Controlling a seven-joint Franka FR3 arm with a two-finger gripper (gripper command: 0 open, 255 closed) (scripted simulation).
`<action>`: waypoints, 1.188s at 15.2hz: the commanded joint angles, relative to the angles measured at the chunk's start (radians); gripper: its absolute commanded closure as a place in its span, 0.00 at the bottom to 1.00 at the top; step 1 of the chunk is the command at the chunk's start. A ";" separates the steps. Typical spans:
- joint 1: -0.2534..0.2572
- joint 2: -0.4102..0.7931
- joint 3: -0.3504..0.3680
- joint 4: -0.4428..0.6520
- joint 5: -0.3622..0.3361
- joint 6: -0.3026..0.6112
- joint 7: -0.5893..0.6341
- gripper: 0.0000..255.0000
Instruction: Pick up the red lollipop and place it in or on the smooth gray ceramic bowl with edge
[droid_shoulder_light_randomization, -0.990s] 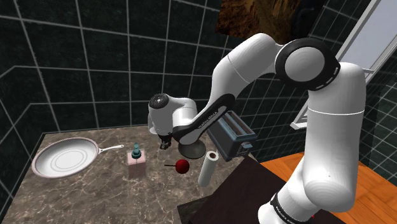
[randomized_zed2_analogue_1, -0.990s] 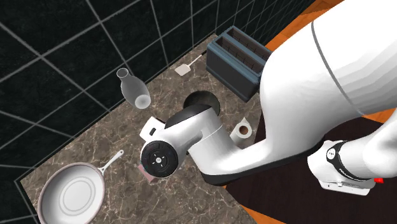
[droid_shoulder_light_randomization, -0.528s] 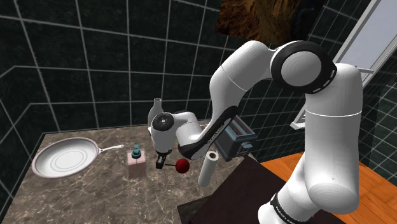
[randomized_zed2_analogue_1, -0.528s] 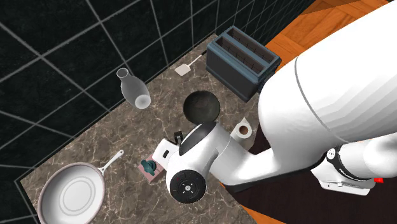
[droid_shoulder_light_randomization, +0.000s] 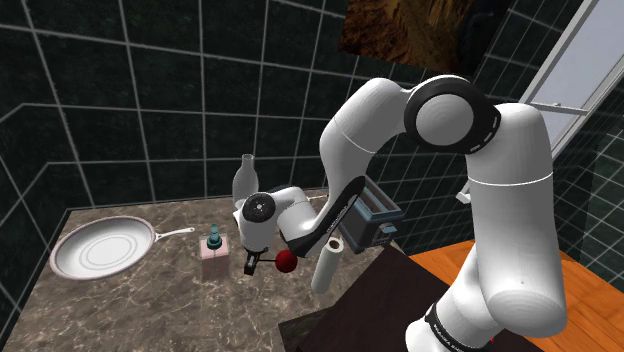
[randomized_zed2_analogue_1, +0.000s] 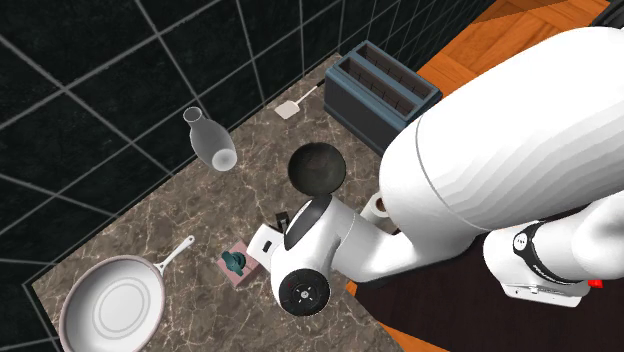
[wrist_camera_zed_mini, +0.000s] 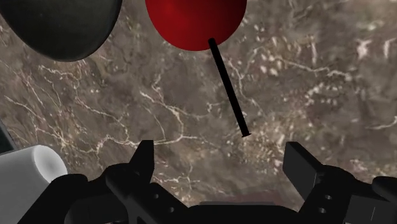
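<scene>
The black claw (wrist_camera_zed_mini: 219, 153) hangs spread over the veined brown marble surface (wrist_camera_zed_mini: 318, 76), just short of the round red lollipop (wrist_camera_zed_mini: 194, 22) with its thin straight stick (wrist_camera_zed_mini: 228, 86), near a smooth dark bowl (wrist_camera_zed_mini: 63, 28).

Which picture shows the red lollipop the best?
The wrist view. There the lollipop lies close ahead of the open gripper, its red head and thin black stick plain against the marble counter. The shoulder view shows it as a small red ball beside the gripper. In the second exterior view the arm covers that spot.
</scene>
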 joint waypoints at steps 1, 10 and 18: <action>0.001 0.018 -0.009 0.010 -0.015 0.009 0.009 0.00; 0.001 0.018 -0.009 0.010 -0.015 0.009 0.009 1.00; 0.001 0.018 -0.009 0.010 -0.015 0.009 0.009 1.00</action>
